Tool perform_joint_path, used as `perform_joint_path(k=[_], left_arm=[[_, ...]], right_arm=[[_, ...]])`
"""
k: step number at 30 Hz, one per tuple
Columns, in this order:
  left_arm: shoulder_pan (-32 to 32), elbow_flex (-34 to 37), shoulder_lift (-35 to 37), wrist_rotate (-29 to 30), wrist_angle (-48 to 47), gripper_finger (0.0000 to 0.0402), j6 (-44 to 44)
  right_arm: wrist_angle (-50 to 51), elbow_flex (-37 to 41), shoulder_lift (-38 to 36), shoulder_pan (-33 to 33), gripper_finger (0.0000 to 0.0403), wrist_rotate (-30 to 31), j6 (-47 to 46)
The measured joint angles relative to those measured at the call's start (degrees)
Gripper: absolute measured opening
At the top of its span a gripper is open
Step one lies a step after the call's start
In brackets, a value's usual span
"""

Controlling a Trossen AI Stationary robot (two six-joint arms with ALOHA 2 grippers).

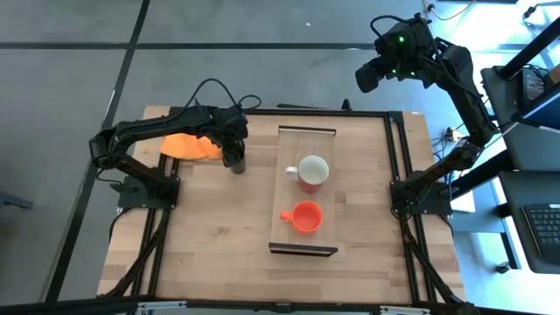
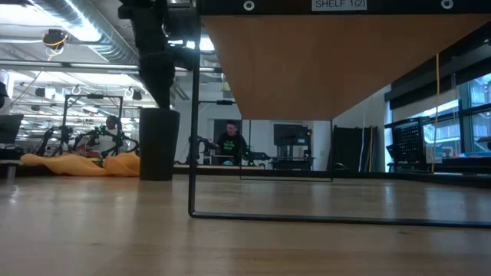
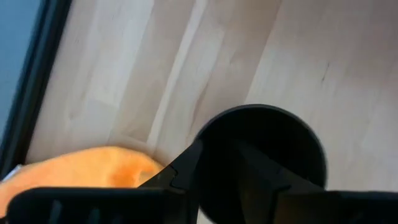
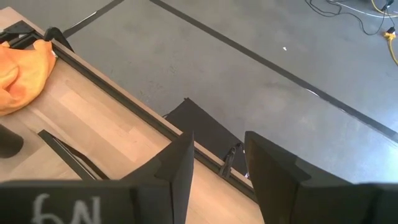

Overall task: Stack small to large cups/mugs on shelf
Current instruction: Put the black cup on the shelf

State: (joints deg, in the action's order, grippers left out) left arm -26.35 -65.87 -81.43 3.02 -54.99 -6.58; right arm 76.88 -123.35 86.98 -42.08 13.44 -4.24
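Left claw directly over black cup, fingers reaching into its mouth; grip undeterminable. Cup stands on table, off shelf. Probably rigid, light, slick: pinch rim wall.

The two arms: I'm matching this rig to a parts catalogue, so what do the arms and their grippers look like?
Both are dark, near-black jointed arms. The left arm carries a looping black cable above its wrist. The right arm shows small green lights on its wrist housing. The right gripper has two flat, dark, wedge-shaped fingers, with white handwritten marks on the bar beneath. The left gripper fingers are likewise plain matte black.
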Motion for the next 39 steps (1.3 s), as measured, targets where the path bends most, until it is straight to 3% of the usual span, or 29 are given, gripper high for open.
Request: perform_joint_path(k=[10,21,39], left_arm=[[-0.54,0.0,0.0,-0.66,-0.01,0.0082,-5.93],[-3.59,0.54,0.03,-4.9,0.53,0.0082,-6.2],[-3.56,2.3,-0.09,-5.06,-0.07,0.0082,-7.37]], right_arm=[[0.04,0.0,0.0,-0.01,0.0145,-0.01,0.2],[0.09,0.0,0.0,-0.01,0.0145,0.01,1.03],[0.11,0.0,0.0,0.01,0.0145,0.03,0.41]])
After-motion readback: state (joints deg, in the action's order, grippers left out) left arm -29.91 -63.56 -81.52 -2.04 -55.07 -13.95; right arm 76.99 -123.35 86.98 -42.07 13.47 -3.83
